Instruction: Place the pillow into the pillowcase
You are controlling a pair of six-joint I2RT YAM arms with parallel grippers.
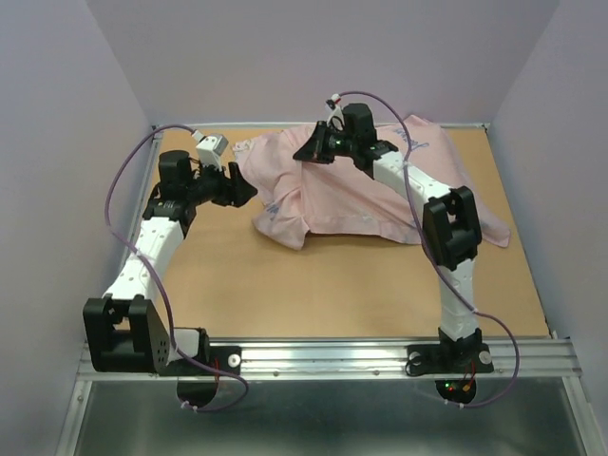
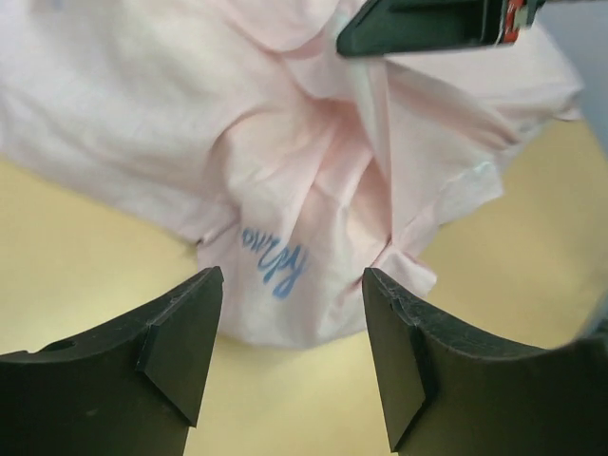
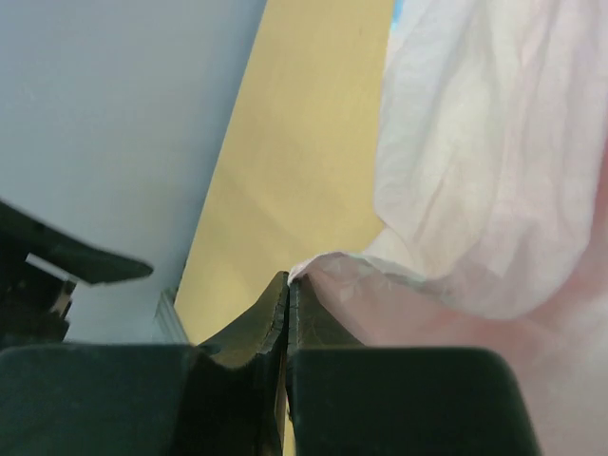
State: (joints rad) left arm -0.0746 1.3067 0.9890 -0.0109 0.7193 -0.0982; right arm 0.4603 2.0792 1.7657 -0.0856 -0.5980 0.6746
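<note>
Right gripper (image 3: 288, 290) clamped on pillowcase (image 1: 323, 204) edge, left gripper (image 2: 292, 285) apart facing its bunched corner

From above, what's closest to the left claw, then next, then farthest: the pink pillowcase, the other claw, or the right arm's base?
1. The pillowcase, its edge just right of the open left gripper.
2. The right gripper, farther right and back, pinching the cloth.
3. The right arm's base, at the near right edge.

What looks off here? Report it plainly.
The pillowcase is spread wide across the far side of the table, its left end lifted and wrinkled, not laid flat, and its opening cannot be made out. The right gripper pinches an edge; the left gripper is open beside it.
</note>
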